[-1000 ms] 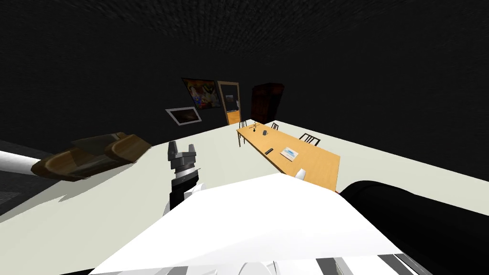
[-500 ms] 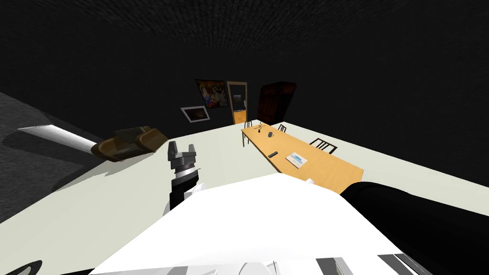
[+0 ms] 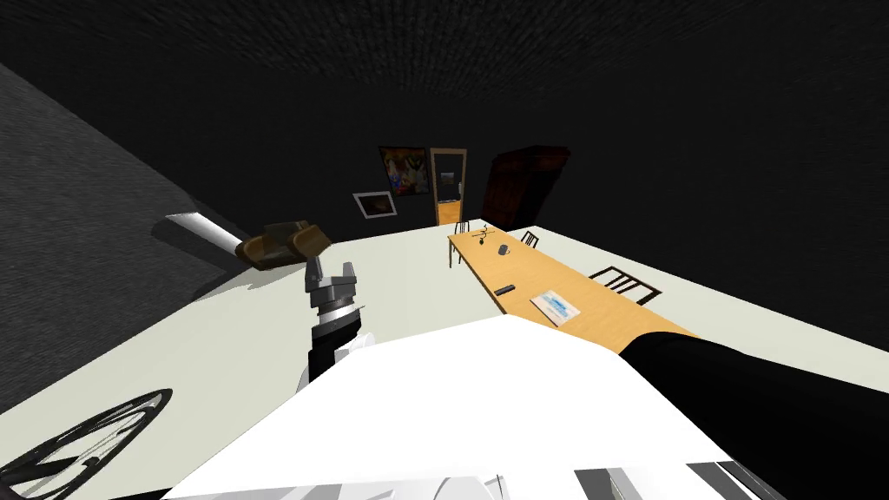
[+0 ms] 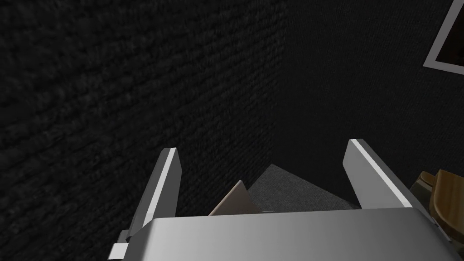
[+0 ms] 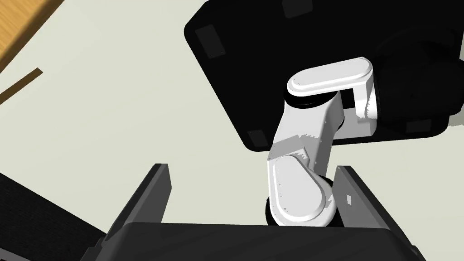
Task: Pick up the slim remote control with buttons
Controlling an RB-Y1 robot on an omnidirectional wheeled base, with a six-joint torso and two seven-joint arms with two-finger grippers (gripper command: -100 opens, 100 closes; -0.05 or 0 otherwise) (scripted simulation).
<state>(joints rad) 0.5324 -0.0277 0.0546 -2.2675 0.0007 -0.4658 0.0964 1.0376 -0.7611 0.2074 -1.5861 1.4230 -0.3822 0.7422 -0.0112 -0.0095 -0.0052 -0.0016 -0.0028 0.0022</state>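
The slim dark remote (image 3: 504, 289) lies on a long wooden table (image 3: 599, 305) far ahead to the right, near its left edge. It sits between a dark mug (image 3: 503, 249) and a flat white-and-blue book (image 3: 555, 304). My left gripper (image 3: 330, 273) is raised just above my chest, far from the table, its fingers open and empty. In the left wrist view the left gripper (image 4: 263, 147) faces a dark wall. My right gripper (image 5: 252, 170) stands open and empty over the pale floor (image 5: 113, 113), with the table's corner (image 5: 13, 18) beyond it.
Chairs (image 3: 625, 282) stand along the table's right side and far end. A brown sofa (image 3: 282, 244) sits at the left wall. A door (image 3: 448, 187), a dark cabinet (image 3: 525, 187) and wall pictures (image 3: 404, 169) line the far wall. A dark wheel-like thing (image 3: 78, 434) lies near left.
I have turned to the left: the table, sofa and far wall have all slid right in the head view, and the wheel-like thing has come in. Both grippers stay open.
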